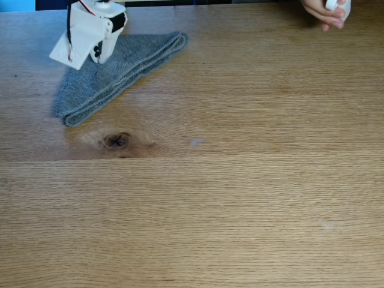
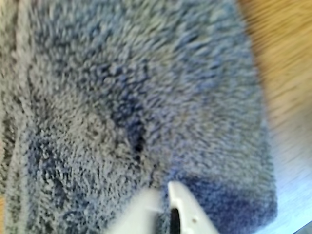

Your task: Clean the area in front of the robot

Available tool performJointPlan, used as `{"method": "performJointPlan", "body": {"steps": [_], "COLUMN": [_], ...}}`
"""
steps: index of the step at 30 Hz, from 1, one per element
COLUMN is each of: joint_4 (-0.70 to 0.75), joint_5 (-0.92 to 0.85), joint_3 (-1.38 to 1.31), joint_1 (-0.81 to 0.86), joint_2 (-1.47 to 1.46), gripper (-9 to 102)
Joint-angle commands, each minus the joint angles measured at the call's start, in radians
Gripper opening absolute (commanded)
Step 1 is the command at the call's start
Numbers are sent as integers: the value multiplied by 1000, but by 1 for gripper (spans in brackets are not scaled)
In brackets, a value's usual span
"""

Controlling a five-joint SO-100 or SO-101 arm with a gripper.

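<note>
The robot [image 1: 90,33] leans down over the folded cloth [image 1: 120,69] on the table [image 1: 240,198]; its gripper [image 2: 163,207] tips nearly meet, seemingly holding nothing.

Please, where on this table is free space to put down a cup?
The tabletop is bare below the dark knot and across the right. Crowded: upper left, with grey cloth and gripper; a hand at the top right.

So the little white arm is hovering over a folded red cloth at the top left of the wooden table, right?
Nearly, but the cloth is grey, not red, as the fixed view shows. The rest stands: the white arm is over it at the top left of the wooden table.
</note>
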Motion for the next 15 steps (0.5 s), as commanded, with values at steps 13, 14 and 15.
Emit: {"method": "performJointPlan", "body": {"steps": [13, 14, 15], "joint_4": [61, 81, 100], "joint_5": [35, 37, 38], "joint_3": [-112, -112, -112], "joint_1": [-167, -195, -225], "joint_2": [416, 451, 485], "gripper": [0, 0, 0]}}
